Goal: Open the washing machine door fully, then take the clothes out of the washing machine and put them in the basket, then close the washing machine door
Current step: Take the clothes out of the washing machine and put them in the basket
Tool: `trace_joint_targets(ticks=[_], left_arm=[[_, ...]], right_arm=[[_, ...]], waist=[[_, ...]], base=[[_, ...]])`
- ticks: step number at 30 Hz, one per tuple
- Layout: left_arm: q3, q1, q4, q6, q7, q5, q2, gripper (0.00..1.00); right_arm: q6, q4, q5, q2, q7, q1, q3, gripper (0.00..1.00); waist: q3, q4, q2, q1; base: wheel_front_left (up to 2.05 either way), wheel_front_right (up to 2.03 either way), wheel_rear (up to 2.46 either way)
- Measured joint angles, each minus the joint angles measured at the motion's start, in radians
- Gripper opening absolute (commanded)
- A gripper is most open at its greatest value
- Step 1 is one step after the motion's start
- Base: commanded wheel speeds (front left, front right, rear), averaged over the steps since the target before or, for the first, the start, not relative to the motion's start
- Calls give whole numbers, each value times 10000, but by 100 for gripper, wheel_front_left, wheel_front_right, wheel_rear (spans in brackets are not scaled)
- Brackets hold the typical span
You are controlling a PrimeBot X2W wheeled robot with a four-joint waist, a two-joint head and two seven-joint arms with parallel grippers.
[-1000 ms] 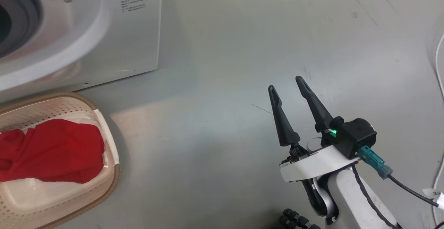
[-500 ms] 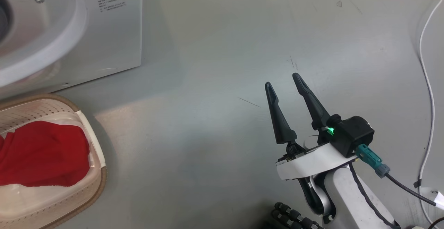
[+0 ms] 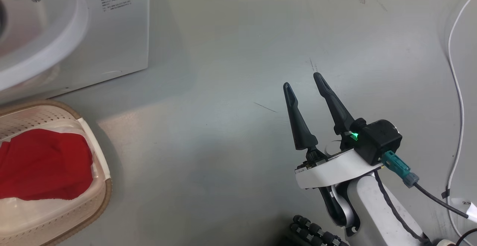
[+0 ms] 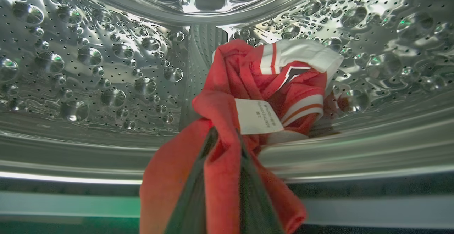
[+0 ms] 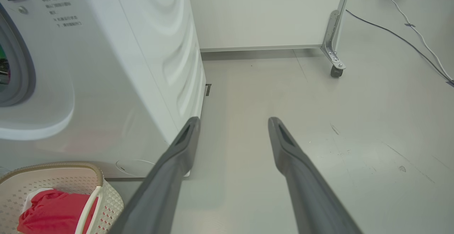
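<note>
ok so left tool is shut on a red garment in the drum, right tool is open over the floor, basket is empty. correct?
Not quite: the basket is not empty. The head view shows red cloth lying in it. The rest holds: the left tool is shut on a red garment in the drum, and the right tool is open over the floor.

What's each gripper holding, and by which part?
The left gripper pinches the clothes by a red fold beside the white label. The right gripper holds nothing.
</note>
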Motion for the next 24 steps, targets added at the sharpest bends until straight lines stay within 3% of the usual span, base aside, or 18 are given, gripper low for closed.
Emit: trace_joint_targets(ticks=[5, 24], left_arm=[[-46, -112, 209, -4, -148, 2, -4, 0], [-414, 414, 1147, -399, -2487, 92, -596, 0]], right_arm=[[-90, 0, 0, 0, 0, -12, -2, 100], [-165, 328, -163, -4, 0, -213, -418, 100]], waist=[[10, 27, 0, 0], [-914, 659, 0, 0]], base=[[0, 0, 0], [0, 0, 0]])
